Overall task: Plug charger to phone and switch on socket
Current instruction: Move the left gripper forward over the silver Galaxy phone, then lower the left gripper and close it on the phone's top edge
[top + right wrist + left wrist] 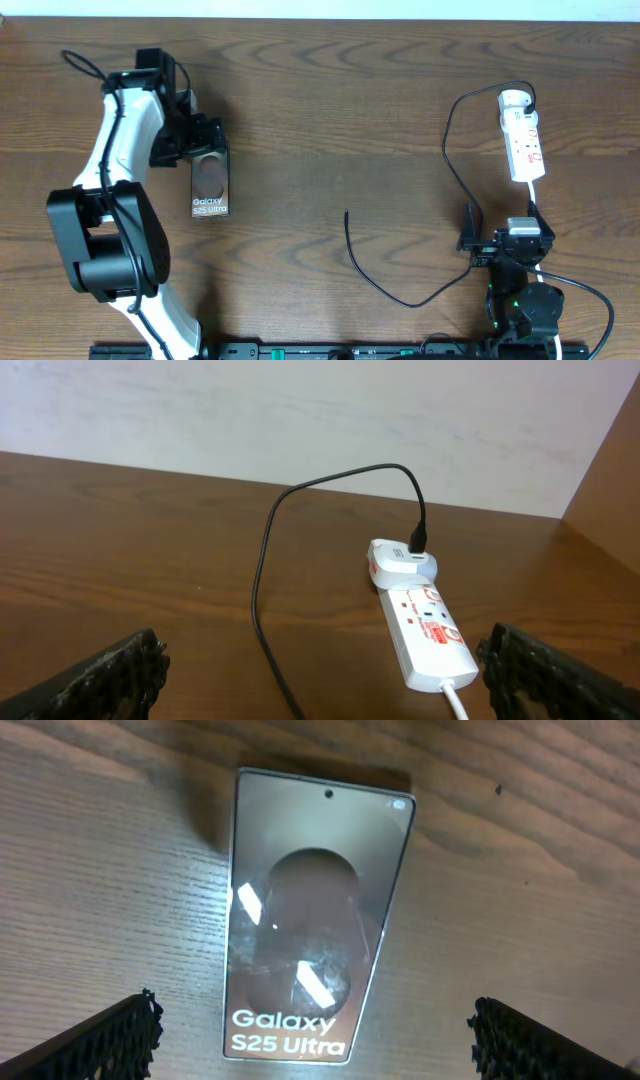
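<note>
Light falls evenly and fairly brightly from above on the wooden table [330,120], and shadows are short and soft. The phone [310,910] takes the strongest glare: white streaks cross its glass face in the left wrist view. A dark, soft-edged shadow lies on the wood just past its top left corner. On either side of the phone, the left gripper's fingers [100,1040] are dark and fairly sharp. The pale wall [300,410] in the right wrist view looks washed out, perhaps overexposed.
</note>
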### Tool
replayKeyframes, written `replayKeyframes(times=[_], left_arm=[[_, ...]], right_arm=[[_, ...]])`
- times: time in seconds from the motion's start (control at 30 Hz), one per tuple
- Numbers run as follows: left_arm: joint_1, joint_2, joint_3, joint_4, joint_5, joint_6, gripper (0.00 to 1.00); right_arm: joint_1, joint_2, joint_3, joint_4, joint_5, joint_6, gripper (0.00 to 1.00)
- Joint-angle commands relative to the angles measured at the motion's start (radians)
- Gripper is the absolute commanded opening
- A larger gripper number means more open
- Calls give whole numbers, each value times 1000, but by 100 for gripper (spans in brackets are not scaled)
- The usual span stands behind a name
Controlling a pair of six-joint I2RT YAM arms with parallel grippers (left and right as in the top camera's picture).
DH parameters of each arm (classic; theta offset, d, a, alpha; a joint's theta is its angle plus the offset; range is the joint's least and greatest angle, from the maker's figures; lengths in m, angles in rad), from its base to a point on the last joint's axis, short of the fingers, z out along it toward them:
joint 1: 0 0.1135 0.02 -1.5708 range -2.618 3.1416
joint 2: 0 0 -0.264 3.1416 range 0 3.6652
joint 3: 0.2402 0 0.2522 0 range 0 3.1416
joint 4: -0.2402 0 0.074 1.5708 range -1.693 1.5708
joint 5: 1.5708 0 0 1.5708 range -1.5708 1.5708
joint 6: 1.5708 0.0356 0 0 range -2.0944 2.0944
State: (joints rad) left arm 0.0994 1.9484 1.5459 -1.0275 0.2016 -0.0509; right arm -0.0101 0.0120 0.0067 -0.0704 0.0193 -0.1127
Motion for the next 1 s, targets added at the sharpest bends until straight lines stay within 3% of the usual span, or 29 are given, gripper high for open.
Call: replayKeyframes(times=[0.0, 0.2, 0.63, 0.97], left_arm=[[-9, -1, -11, -15, 34, 43, 98], [-13, -1, -67, -9, -39, 44, 98], [-14, -1, -150, 42, -37, 111, 98], [-14, -1, -201, 171, -37, 110, 98]], right_arm=[[-7, -5, 0, -4, 8, 11, 99], [-7, -5, 0, -4, 7, 11, 99], [-7, -5, 0, -4, 7, 11, 99], [-7, -5, 0, -4, 7, 11, 99]])
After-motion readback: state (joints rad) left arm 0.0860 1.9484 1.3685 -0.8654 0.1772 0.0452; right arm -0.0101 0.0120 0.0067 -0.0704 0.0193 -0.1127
